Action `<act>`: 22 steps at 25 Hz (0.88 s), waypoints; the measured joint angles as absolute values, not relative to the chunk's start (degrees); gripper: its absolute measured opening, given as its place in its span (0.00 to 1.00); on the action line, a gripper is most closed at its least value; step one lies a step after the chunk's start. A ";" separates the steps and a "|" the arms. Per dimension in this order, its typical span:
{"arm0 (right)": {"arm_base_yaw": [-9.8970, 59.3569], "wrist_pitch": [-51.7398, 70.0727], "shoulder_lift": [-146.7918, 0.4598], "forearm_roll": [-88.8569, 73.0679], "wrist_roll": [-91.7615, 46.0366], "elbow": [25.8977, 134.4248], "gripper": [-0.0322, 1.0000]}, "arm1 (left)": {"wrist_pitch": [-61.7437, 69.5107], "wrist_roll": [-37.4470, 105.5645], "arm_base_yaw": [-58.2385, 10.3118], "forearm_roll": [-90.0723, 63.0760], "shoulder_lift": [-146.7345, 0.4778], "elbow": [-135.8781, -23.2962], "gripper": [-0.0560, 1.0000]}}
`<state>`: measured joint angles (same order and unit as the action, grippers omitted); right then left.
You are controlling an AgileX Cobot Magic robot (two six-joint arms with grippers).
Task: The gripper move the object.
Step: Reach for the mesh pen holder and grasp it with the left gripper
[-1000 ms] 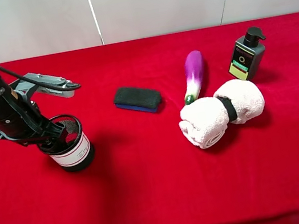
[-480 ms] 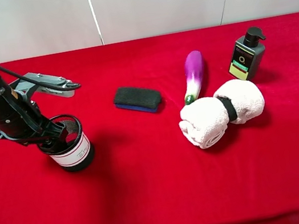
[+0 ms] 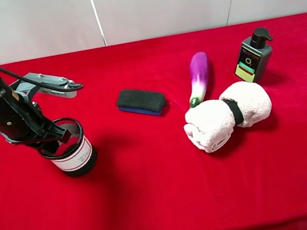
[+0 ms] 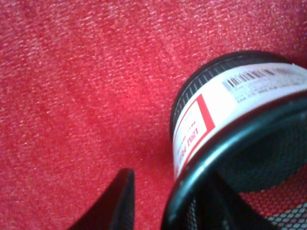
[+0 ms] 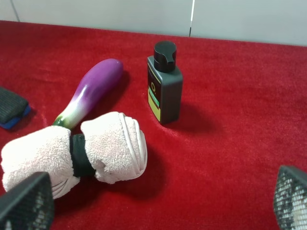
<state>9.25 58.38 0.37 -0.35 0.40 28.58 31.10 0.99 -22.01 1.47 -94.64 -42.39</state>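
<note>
The object, a round black wire-mesh cup (image 3: 74,151) with a white, red-edged label, stands upright on the red cloth at the left. My left gripper (image 3: 56,140) reaches down onto its near-left rim. In the left wrist view the cup (image 4: 225,105) fills the right side. My left gripper (image 4: 168,213) straddles the rim. One dark finger (image 4: 117,203) is outside with a strip of red cloth between it and the rim, so it looks open. My right gripper (image 5: 158,201) is open and empty, its mesh-padded fingertips (image 5: 24,201) far apart, away from the cup.
A flat black sponge block (image 3: 141,101) lies mid-table. A purple eggplant (image 3: 198,76), a rolled white towel with a black band (image 3: 226,114) and a dark pump bottle (image 3: 253,57) sit at the right. White walls stand behind the table's far edge.
My left arm has shifted slightly over the cup. The cup has stayed where it was. Nothing else has moved.
</note>
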 joint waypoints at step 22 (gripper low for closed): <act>9.25 58.38 0.37 -0.35 0.40 28.58 0.70 | 28.87 0.99 -22.01 -1.03 -94.64 -42.44 0.10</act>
<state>9.25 58.38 0.37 -0.35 0.40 28.58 28.87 0.99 -22.01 -1.03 -94.64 -42.44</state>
